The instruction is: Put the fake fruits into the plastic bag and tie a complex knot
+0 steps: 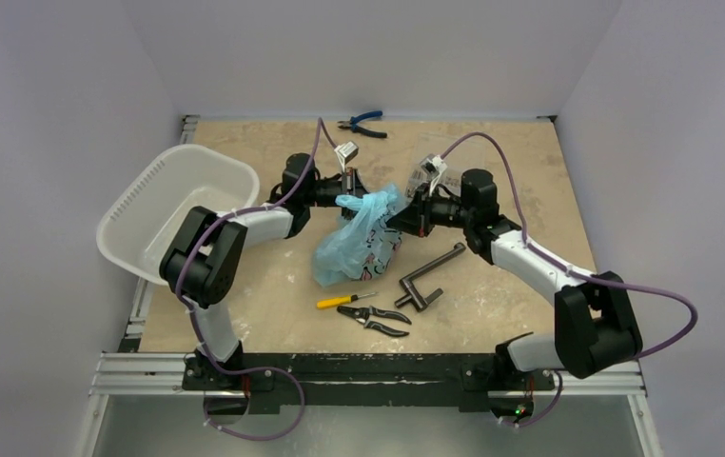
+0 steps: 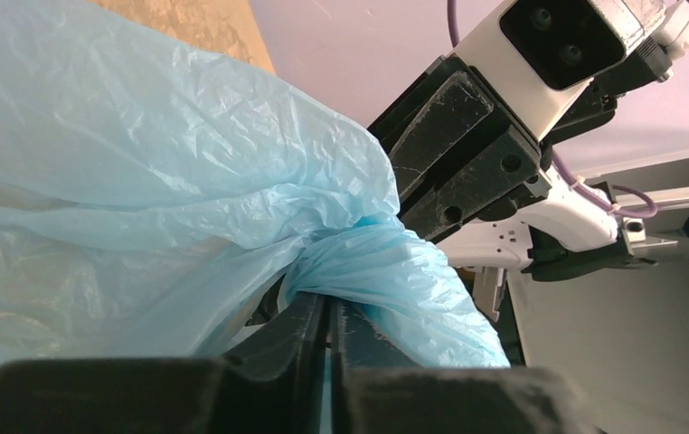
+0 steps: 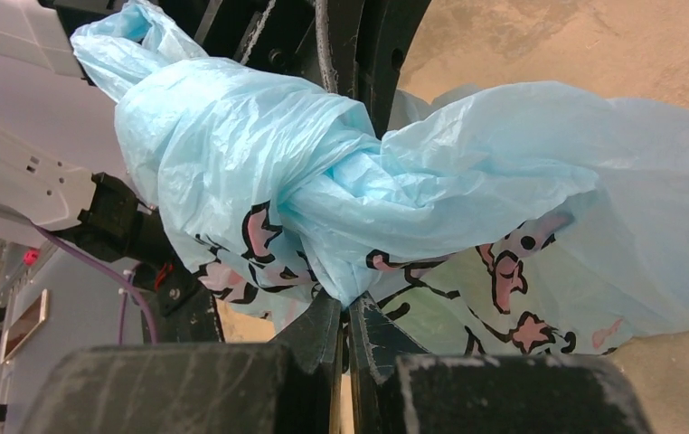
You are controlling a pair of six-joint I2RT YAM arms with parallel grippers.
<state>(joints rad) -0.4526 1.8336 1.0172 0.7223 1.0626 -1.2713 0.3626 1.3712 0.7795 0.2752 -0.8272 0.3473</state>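
— At the middle of the tan table top [image 1: 520, 171], where is the thin, crinkly, light-blue plastic bag [image 1: 354, 249] held?
— Its bunched neck is pinched from the left by the closed left gripper [image 2: 330, 312] and from the right by the closed right gripper [image 3: 345, 312]. A twisted knot [image 3: 323, 194] is seen between them.
— How should it be handled?
— As light, soft, slippery film, probably easily torn. It is best taken at the gathered ends, not the printed belly.

The plastic bag [image 3: 467, 163] looks thin, crinkly, translucent; the table [image 1: 530, 171] matt; the tub [image 1: 164, 190] smooth plastic.
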